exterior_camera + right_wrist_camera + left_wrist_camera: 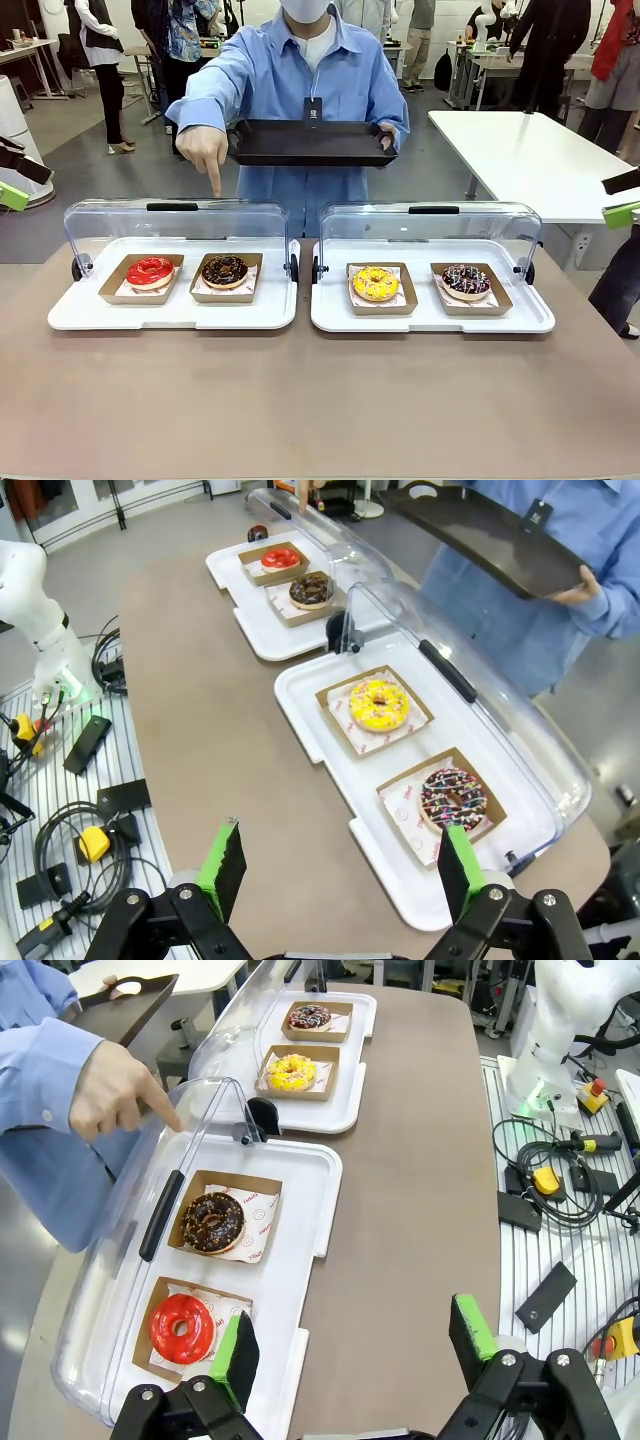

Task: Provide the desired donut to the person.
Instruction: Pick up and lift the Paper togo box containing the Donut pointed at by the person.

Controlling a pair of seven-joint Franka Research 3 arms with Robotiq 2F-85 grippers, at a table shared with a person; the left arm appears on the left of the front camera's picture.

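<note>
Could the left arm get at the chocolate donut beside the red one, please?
Probably yes: the clear lid is rolled back, the chocolate donut lies uncovered, and the person's pointing hand is behind the lid.

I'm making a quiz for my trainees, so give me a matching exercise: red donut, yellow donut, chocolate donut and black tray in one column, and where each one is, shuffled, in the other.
Things
1. red donut
2. yellow donut
3. chocolate donut
4. black tray

Places
A. held up by the person across the table
B. left display case, outer box
C. right display case, inner box
D. left display case, below the pointing hand

Pairs: 1-B, 2-C, 3-D, 4-A
</note>
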